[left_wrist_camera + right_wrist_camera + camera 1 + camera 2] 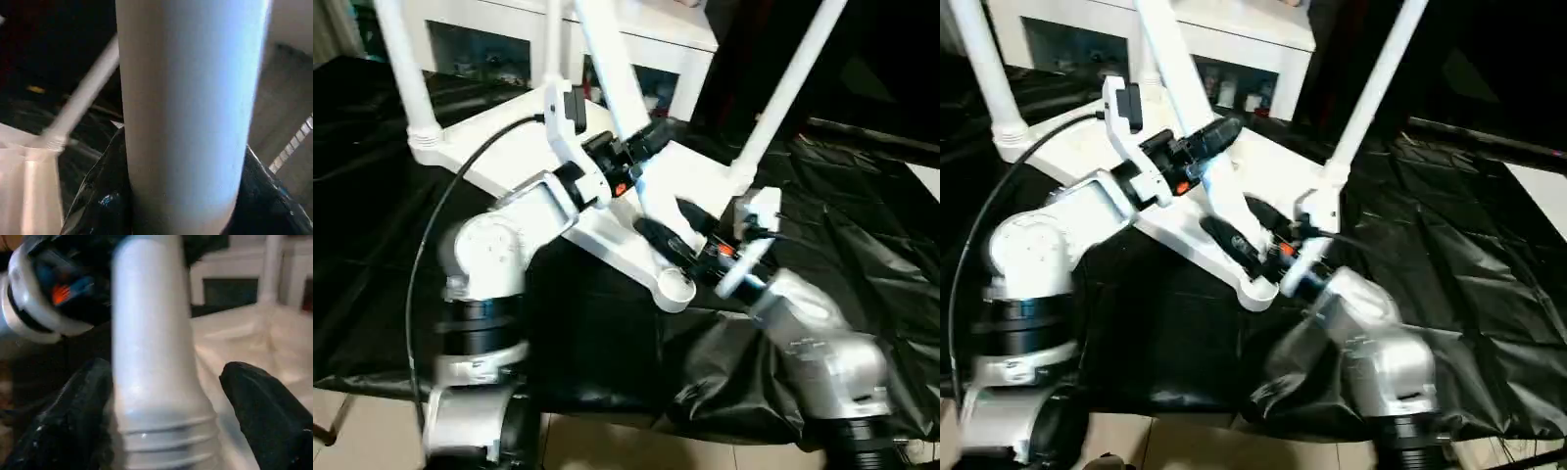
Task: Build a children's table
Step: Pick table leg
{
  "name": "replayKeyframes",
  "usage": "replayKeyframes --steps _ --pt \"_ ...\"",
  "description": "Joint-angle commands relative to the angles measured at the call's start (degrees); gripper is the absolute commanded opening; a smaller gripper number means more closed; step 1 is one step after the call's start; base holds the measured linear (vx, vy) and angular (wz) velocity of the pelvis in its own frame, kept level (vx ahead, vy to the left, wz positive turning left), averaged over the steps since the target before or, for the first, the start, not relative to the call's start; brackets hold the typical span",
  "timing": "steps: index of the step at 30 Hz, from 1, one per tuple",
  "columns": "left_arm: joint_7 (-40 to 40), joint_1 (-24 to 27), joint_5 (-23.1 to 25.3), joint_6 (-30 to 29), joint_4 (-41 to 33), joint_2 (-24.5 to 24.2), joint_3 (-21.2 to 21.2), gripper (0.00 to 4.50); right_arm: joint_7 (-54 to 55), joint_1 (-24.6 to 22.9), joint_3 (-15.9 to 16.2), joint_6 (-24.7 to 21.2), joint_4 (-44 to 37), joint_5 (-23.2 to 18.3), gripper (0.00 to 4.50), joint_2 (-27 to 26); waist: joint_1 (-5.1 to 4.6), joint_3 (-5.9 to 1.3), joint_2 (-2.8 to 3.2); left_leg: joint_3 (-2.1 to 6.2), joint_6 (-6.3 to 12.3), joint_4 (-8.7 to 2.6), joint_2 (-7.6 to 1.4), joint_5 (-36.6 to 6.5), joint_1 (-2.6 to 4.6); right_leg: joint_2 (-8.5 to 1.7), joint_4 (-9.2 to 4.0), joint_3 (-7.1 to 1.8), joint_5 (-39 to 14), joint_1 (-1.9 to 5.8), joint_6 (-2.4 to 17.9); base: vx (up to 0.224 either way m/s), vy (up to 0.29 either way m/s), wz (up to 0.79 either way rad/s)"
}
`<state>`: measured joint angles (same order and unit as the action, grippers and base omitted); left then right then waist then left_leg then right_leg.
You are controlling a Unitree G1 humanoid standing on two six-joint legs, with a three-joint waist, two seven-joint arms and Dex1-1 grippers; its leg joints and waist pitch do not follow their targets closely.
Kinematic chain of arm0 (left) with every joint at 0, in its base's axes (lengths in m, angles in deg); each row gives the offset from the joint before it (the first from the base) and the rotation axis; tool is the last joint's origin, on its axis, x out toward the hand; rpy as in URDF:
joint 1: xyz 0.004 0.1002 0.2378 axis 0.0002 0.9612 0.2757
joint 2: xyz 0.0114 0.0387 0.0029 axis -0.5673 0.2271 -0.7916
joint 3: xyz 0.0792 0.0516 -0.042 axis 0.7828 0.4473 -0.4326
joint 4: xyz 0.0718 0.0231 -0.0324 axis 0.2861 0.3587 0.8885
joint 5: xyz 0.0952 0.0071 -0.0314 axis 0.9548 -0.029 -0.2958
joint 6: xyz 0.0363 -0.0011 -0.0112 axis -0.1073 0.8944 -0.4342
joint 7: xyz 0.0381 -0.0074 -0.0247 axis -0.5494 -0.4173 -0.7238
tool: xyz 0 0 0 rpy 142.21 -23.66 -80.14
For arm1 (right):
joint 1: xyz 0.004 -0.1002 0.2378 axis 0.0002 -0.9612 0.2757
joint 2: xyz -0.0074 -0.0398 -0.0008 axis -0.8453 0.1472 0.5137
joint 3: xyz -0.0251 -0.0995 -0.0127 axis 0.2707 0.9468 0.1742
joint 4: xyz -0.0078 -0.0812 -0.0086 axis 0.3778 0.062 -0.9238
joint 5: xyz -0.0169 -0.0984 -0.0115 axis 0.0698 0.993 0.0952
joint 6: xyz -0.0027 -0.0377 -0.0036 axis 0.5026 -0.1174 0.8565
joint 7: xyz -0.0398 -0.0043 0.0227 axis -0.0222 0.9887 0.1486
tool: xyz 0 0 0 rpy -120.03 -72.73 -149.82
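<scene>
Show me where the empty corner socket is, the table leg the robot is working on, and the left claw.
Empty corner socket (pixel 677 286), left eye view, its round rim at the near corner.
Table leg (pixel 151 357), right wrist view, mid-shaft above the threaded end.
Left claw (pixel 651 139), left eye view, the black fingers against the leg.

I see smooth white plastic legs (pixel 617 73) and tabletop (pixel 509 147), glossy crinkled black sheeting (pixel 862 225) at three o'clock, silvery metal forearms (pixel 822 338).
</scene>
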<state>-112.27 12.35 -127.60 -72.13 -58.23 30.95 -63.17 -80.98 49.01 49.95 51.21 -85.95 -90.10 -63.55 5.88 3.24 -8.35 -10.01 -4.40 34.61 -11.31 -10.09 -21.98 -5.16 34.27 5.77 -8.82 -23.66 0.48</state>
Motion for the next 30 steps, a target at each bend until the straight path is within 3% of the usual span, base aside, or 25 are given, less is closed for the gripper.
replayKeyframes --steps 1,2,3,5,6,7,10,12,14,17,20,27,30 --pt "-3.0 -0.5 -0.7 -1.3 -1.0 -0.6 2.9 1.95 -0.7 1.2 -5.3 -6.4 -1.1 -6.1 3.86 3.0 0.16 -3.94 1.25 0.66 -1.90 -4.34 -1.97 -9.6 1.16 -3.08 -3.04 -2.95 -9.8 3.45 5.1 0.000 0.000 0.00" --pt "-3.0 -0.5 -0.7 -1.3 -1.0 -0.6 2.9 1.95 -0.7 1.2 -5.3 -6.4 -1.1 -6.1 3.86 3.0 0.08 -3.91 1.16 0.64 -1.84 -4.36 -1.88 -9.8 1.11 -3.05 -3.22 -2.94 -10.5 3.52 4.9 0.000 0.000 0.00" --pt "-5.0 -1.2 -1.2 -2.2 -0.4 -1.7 3.5 1.95 -3.6 2.3 -5.4 -11.8 -0.5 -8.6 3.86 6.9 0.05 -3.93 0.71 0.57 -2.05 -4.25 -1.98 -10.2 0.99 -3.24 -3.39 -2.96 -11.9 3.40 4.5 0.000 0.000 0.00" --pt "-5.7 -1.6 -1.4 -2.6 -0.1 -2.0 3.6 1.94 -4.8 2.8 -5.3 -13.7 -0.1 -9.3 3.86 8.4 0.31 -3.90 0.61 0.56 -2.01 -4.12 -1.92 -9.7 1.18 -3.10 -3.39 -2.96 -13.4 3.40 3.9 0.000 0.000 0.00" --pt "-6.9 -2.0 -1.6 -3.0 0.1 -2.7 4.2 1.94 -5.9 3.5 -5.3 -15.0 0.7 -9.7 3.86 9.7 0.23 -3.86 -0.16 0.49 -2.00 -4.06 -1.88 -9.5 0.88 -3.22 -3.64 -2.95 -14.9 3.43 3.3 0.000 0.000 0.00" --pt "-7.7 -2.3 -1.6 -3.2 0.4 -3.3 4.6 1.93 -6.2 4.1 -5.4 -15.9 1.3 -10.0 3.86 10.4 0.43 -3.90 0.14 0.54 -2.18 -4.03 -1.86 -9.4 0.82 -3.47 -3.62 -2.94 -16.8 3.40 2.9 0.000 0.000 0.00" --pt "-9.2 -2.8 -0.8 -2.9 1.3 -4.7 6.0 1.93 -6.9 5.6 -5.8 -19.1 2.2 -12.4 3.86 11.8 0.25 -3.82 -0.31 0.66 -2.34 -3.96 -1.80 -9.5 0.87 -3.40 -4.04 -2.71 -20.8 3.05 1.5 0.000 0.000 0.00" --pt "-9.5 -3.7 -0.2 -2.2 2.6 -4.8 6.3 1.93 -9.4 7.0 -4.4 -22.2 2.2 -14.1 3.86 14.1 0.37 -3.89 0.21 0.77 -2.95 -3.93 -1.98 -9.6 1.00 -3.45 -3.96 -2.72 -20.0 2.88 1.6 0.000 0.000 0.00" --pt "-9.9 -3.8 -0.3 -2.3 2.6 -4.7 6.4 1.93 -10.0 7.3 -3.9 -22.8 2.2 -14.2 3.86 14.7 0.59 -4.02 0.01 0.81 -3.16 -3.86 -2.11 -8.9 0.88 -3.47 -3.67 -2.73 -17.6 3.06 1.8 0.000 0.000 0.00" --pt "-10.7 -3.8 -0.6 -3.0 2.1 -4.8 7.2 1.93 -11.1 7.9 -2.9 -23.7 3.1 -13.9 3.86 15.1 0.91 -4.08 0.61 0.85 -3.48 -3.90 -2.07 -8.3 0.83 -3.55 -3.41 -2.71 -15.6 3.15 3.2 0.000 0.000 0.00" --pt "-11.3 -3.8 -1.3 -3.9 1.4 -4.9 7.8 1.93 -11.7 8.6 -1.7 -24.0 3.9 -12.9 3.86 15.0 1.12 -4.12 0.39 0.76 -3.91 -3.94 -2.08 -8.3 0.79 -3.52 -3.24 -2.71 -13.9 3.31 4.7 0.000 0.000 0.00" --pt "-16.1 -2.6 -2.9 -4.9 -0.5 -6.4 10.0 1.93 -11.0 9.8 1.3 -23.4 5.3 -10.8 3.86 13.5 1.00 -4.04 0.76 0.92 -4.87 -4.08 -2.07 -10.8 0.97 -3.67 -3.57 -2.65 -17.1 3.16 4.5 0.000 0.000 0.00" --pt "-20.1 -1.3 -3.8 -5.2 -2.8 -7.7 12.0 1.93 -11.8 9.6 1.7 -23.3 5.3 -10.6 3.86 13.9 0.86 -4.04 0.76 0.92 -4.93 -4.23 -2.18 -10.8 0.89 -3.54 -3.38 -2.72 -15.7 3.25 4.9 0.000 0.000 0.00"
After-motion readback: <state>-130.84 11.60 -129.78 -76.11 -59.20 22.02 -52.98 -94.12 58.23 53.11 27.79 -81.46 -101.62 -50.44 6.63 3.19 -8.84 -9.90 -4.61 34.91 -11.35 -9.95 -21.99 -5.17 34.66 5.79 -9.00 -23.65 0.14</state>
